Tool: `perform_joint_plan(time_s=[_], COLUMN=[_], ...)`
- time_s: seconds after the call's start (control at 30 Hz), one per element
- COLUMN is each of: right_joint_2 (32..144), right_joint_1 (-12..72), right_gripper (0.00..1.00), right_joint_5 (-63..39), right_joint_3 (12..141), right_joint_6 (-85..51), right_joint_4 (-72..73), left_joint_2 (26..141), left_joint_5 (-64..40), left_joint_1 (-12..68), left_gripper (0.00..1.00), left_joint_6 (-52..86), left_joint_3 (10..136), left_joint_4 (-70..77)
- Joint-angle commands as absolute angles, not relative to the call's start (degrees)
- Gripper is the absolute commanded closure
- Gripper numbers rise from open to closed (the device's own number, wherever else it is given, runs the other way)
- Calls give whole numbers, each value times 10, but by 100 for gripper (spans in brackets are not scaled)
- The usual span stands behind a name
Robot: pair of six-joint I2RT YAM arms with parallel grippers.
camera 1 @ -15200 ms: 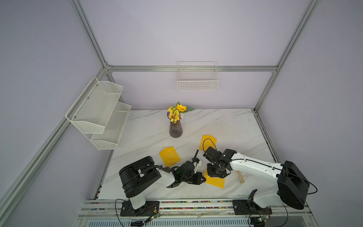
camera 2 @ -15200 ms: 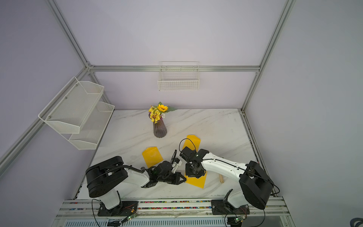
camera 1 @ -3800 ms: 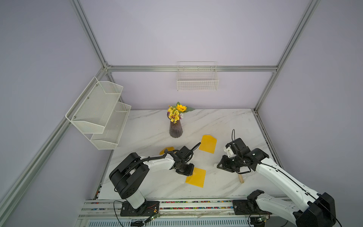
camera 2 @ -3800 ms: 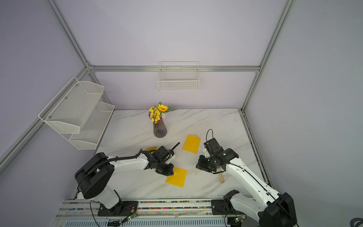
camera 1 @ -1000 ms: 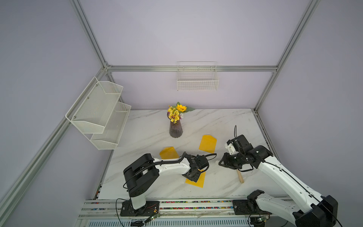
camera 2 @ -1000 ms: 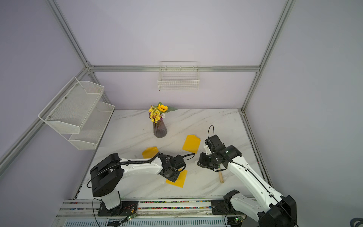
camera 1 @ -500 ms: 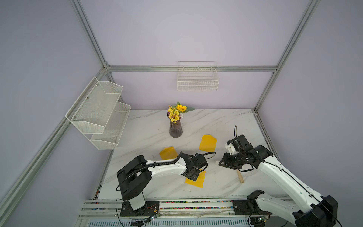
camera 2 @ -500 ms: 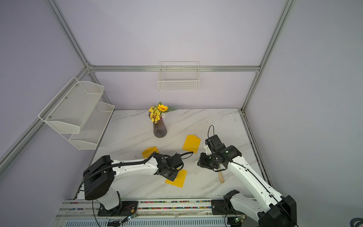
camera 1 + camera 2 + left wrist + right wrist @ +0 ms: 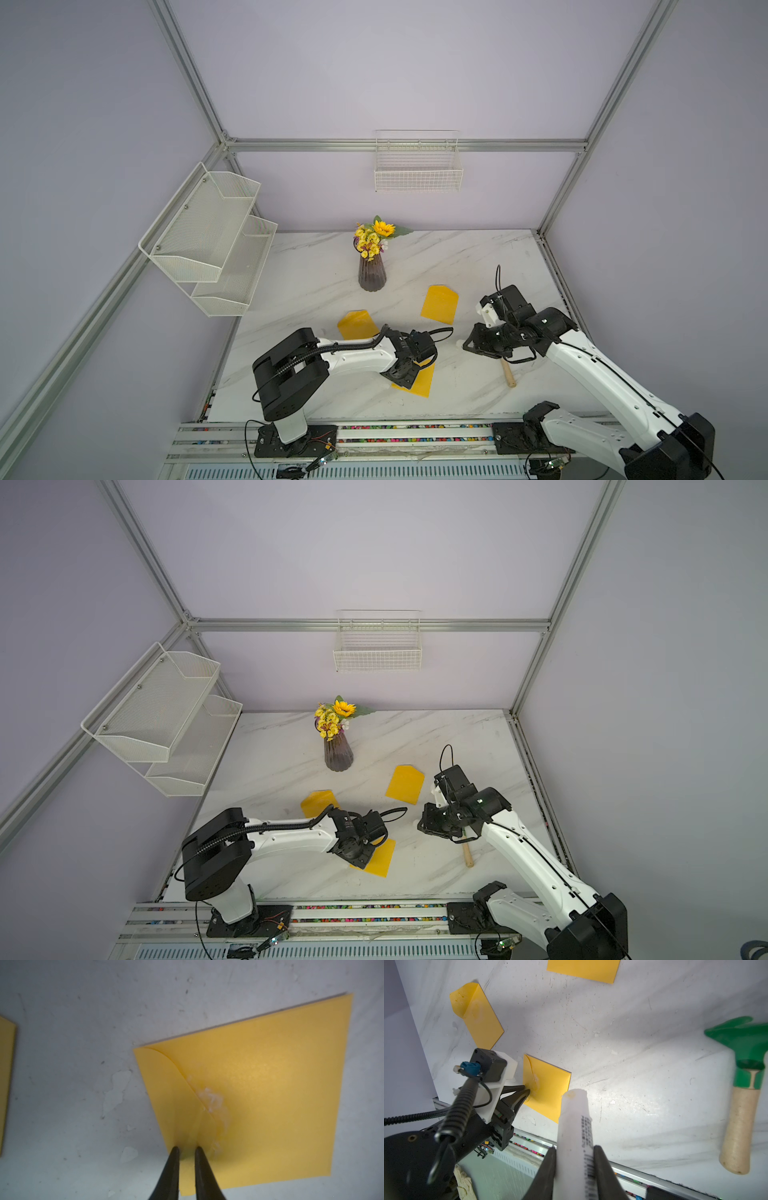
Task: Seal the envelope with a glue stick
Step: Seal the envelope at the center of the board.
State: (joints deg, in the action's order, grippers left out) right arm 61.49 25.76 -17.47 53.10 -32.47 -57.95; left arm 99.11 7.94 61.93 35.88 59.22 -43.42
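Observation:
The yellow envelope (image 9: 419, 381) (image 9: 381, 861) lies near the table's front, its flap folded down. White glue smears show along the flap's curved edge (image 9: 212, 1101). My left gripper (image 9: 187, 1149) (image 9: 358, 855) is shut to a narrow gap, holding nothing, with both tips resting on the flap. To the right and above the table, my right gripper (image 9: 574, 1149) (image 9: 471, 347) is shut on the glue stick (image 9: 575, 1126), a white tube with a printed label. Its uncapped end points toward the envelope (image 9: 548, 1086).
Two more yellow envelopes lie farther back (image 9: 439, 304) (image 9: 357, 324). A green rake (image 9: 745, 1043) with a wooden handle (image 9: 508, 374) lies under the right arm. A dark vase of flowers (image 9: 372, 274) stands toward the back of the table, left of centre. A wire basket and shelves hang on the walls.
The left arm has shifted slightly while its gripper stays on the envelope's flap. The right arm has moved up and aside with the glue stick.

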Motion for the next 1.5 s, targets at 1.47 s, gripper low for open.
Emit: perform_joint_plan(time_s=[1.47], right_joint_2=[619], right_joint_1=[253], right_gripper=[100], right_joint_5=[-163], right_joint_3=[539], right_joint_6=[-323], right_joint_4=[-592], left_joint_2=[1003], left_joint_5=[76], left_joint_1=[616], left_gripper=[81], left_joint_6=[367], left_joint_3=[590], left_joint_4=[-403])
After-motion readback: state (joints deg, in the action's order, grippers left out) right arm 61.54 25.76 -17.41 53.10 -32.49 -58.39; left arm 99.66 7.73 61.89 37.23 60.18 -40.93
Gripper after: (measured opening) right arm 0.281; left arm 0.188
